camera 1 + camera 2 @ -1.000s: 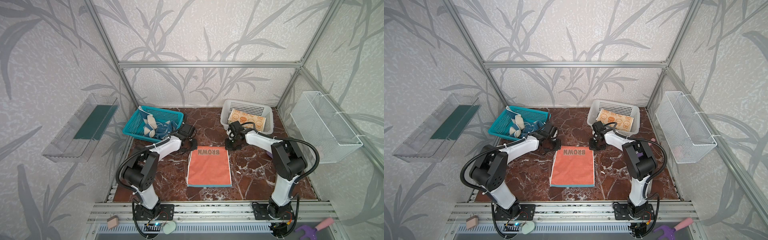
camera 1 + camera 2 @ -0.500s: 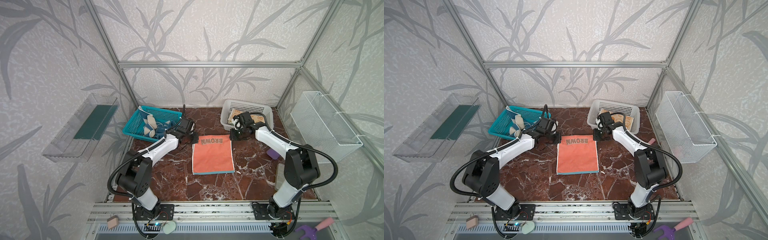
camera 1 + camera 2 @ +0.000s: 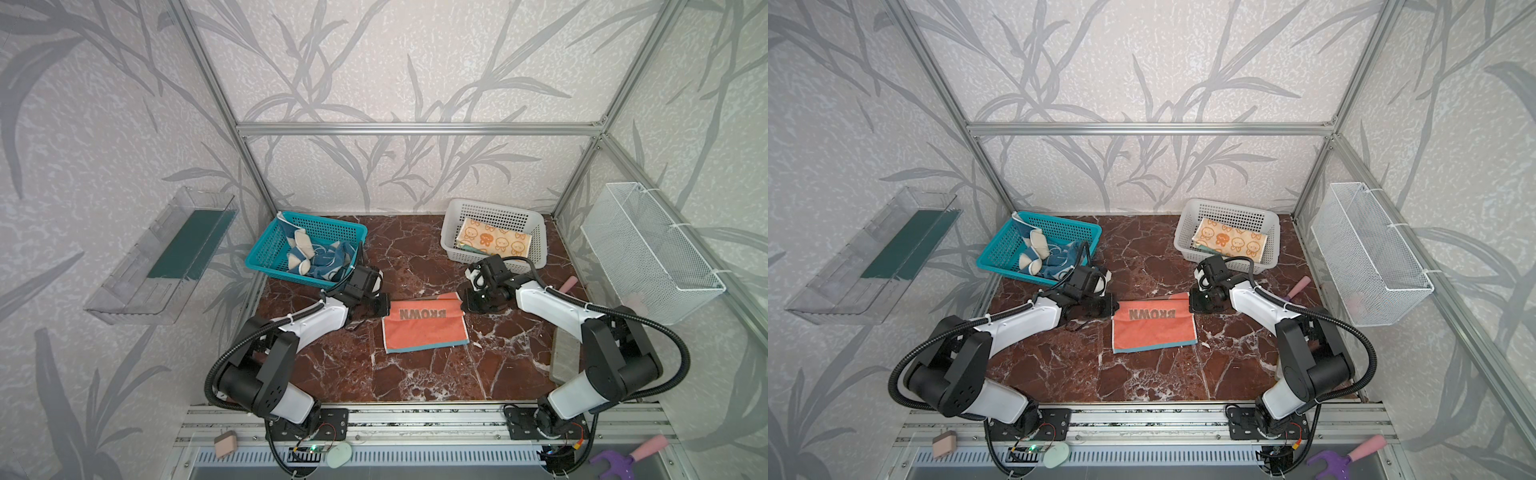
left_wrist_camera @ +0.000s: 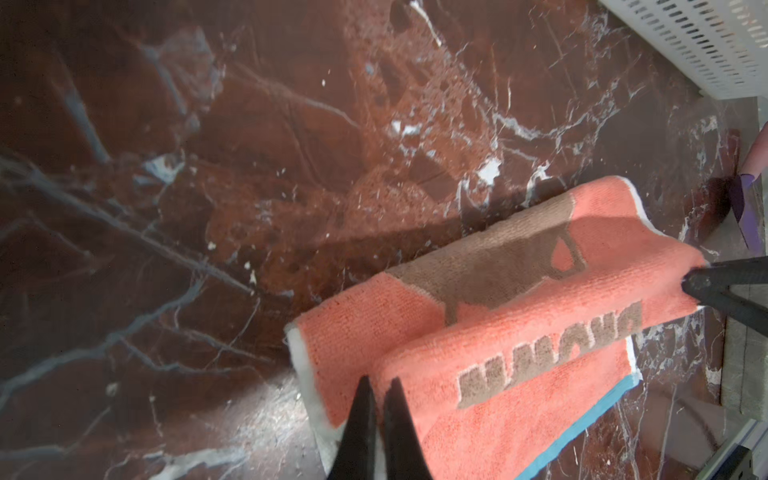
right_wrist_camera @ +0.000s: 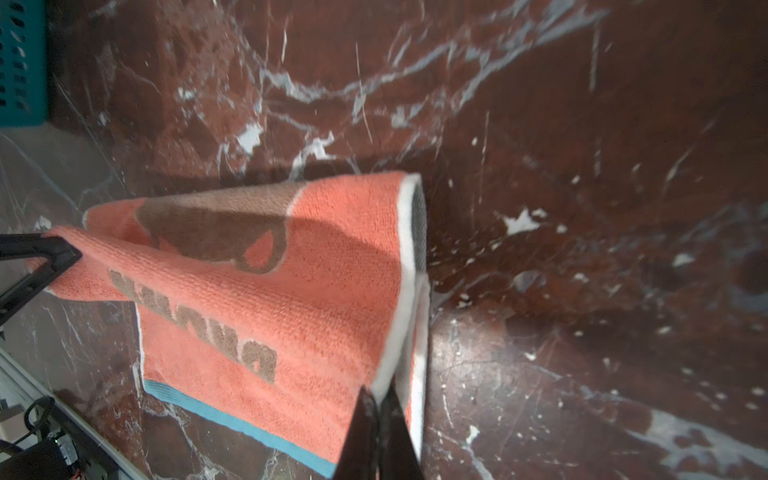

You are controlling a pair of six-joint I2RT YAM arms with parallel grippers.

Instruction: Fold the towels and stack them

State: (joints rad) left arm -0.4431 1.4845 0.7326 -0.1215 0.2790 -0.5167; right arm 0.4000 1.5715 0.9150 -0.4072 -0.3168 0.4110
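Though soft, ribbed coral towel (image 3: pixel 424 332), blue-edged

1. Teal basket (image 3: pixel 268 249), at 11 o'clock on the table: the blue-and-cream towel (image 3: pixel 324 262) is crumpled, so its print cannot be read.
2. White basket (image 3: pixel 449 232), at 1 o'clock: under the cream towel (image 3: pixel 494 241), only a thin teal edge of a lower cloth (image 3: pixel 468 248) shows.
3. Coral towel (image 3: pixel 424 328): in both top views its raised far edge hides the brown figure.
4. Left gripper (image 4: pixel 379 380) and right gripper (image 5: pixel 379 388): the fingers are cut off at each wrist picture's edge.
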